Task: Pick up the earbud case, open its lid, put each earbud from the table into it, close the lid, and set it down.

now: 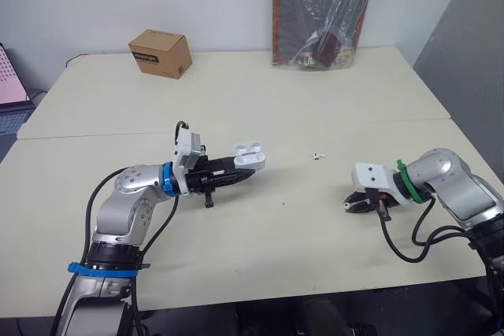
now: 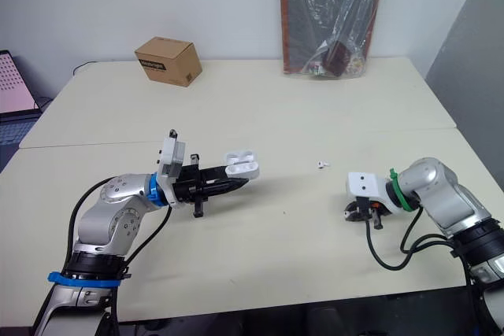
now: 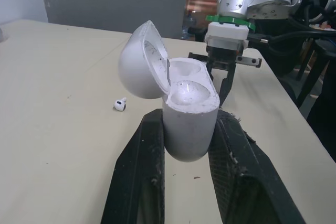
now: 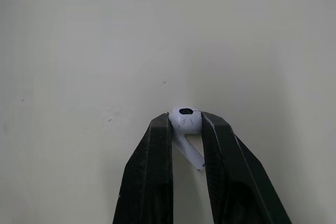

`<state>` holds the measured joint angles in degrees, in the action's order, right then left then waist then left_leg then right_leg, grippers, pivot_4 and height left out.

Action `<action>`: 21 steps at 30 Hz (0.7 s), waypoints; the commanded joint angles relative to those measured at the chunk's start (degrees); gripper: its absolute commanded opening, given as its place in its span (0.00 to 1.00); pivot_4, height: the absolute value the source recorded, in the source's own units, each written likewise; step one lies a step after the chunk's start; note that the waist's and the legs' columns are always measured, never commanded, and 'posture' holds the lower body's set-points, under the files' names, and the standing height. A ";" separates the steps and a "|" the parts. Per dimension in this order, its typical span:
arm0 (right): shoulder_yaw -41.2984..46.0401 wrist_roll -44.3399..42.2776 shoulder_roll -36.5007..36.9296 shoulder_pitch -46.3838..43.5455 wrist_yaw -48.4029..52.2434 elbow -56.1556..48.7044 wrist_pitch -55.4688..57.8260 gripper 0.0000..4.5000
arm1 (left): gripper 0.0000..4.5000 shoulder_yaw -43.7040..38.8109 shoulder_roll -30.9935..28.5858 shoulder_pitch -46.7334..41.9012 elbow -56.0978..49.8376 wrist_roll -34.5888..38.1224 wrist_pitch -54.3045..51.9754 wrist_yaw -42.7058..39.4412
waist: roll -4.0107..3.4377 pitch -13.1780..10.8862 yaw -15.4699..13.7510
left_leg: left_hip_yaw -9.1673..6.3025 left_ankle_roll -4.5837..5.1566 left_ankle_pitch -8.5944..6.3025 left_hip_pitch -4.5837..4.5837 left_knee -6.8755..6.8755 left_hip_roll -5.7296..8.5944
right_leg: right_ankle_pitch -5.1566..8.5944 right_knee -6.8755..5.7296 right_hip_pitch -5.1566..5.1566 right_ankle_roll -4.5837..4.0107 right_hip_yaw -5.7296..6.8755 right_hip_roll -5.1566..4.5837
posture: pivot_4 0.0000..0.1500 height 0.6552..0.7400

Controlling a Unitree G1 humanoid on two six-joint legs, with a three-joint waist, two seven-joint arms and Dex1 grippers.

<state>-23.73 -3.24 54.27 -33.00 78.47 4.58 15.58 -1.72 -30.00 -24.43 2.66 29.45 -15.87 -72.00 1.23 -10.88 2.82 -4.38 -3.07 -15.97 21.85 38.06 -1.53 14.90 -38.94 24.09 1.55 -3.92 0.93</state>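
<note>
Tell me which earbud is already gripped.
The earbud pinched in the right gripper; the other earbud lies loose on the table between the arms.

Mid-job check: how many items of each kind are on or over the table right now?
Earbuds: 2, the loose earbud on the table and the held earbud in the right end effector
Cases: 1, the earbud case, lid open, in the left end effector
Boxes: 1, the cardboard box
Bags: 1, the plastic bag
Total: 5
</note>
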 commanded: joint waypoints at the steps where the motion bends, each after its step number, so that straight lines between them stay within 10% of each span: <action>1: 0.96 1.22 1.47 0.77 2.20 -0.40 -1.87 0.10 | 0.17 -0.96 -0.12 -0.35 -1.40 1.25 0.95 -0.17 | 0.00 0.00 -0.04 | 0.00 0.00 0.00 0.00 0.00 0.00 | 0.00 0.00 -0.01 0.00 0.00 0.00 | 1.00 1.00; 8: 0.86 2.69 0.17 -0.14 1.72 2.31 -2.38 0.10 | 0.17 -0.83 0.11 -0.59 -1.03 1.10 1.39 -0.17 | 0.01 0.00 -0.12 | 0.00 0.00 0.00 -0.05 0.02 0.00 | 0.00 0.00 -0.05 0.00 -0.01 0.00 | 1.00 1.00; 16: 0.63 4.80 0.70 -1.46 3.05 2.26 -3.00 0.70 | 0.17 -0.89 0.18 -0.50 -0.96 1.08 1.65 -0.09 | 0.01 0.00 -0.12 | 0.01 -0.01 0.01 -0.06 0.07 0.00 | -0.01 -0.01 -0.08 0.01 -0.01 0.00 | 1.00 1.00; 21: -0.45 7.36 1.35 -2.91 4.58 -3.93 2.91 0.70 | 0.17 -0.83 0.43 -0.82 -0.42 1.01 2.22 0.02 | 0.00 0.00 -0.28 | 0.00 -0.01 0.01 -0.04 0.05 0.00 | -0.01 -0.01 -0.05 0.00 -0.01 0.00 | 1.00 1.00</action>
<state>-24.01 3.00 54.61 -34.86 82.17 3.44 16.83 -1.72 -29.84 -24.44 2.94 29.44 -14.56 -71.96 1.23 -10.88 2.54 -4.38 -3.08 -15.96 21.81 38.11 -1.54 14.90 -38.95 24.05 1.55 -3.93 0.93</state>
